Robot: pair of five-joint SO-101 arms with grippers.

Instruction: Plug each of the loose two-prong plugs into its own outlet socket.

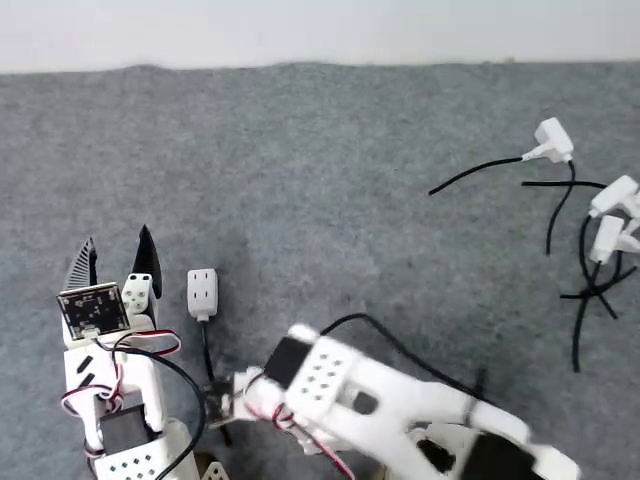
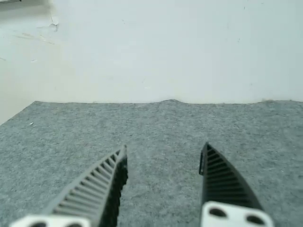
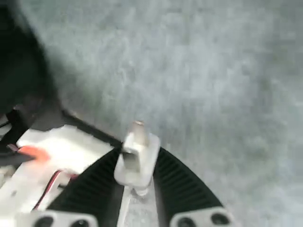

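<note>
Grips a small white plastic two-prong plug tight in the right jaws, prongs outward, probably to drive straight into the white rectangular outlet socket block near on the grey felt counter. Holds the left jaws spread and bare just beside that block, perhaps to steady it. Leaves three more white plugs on black cords pushed into their own outlets at the counter's right side, with no readable lettering on plug or block.

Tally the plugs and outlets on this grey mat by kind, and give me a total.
Plugs already in outlets: 3
Held plug, in the right gripper: 1
Outlets: 4
Total: 8
</note>
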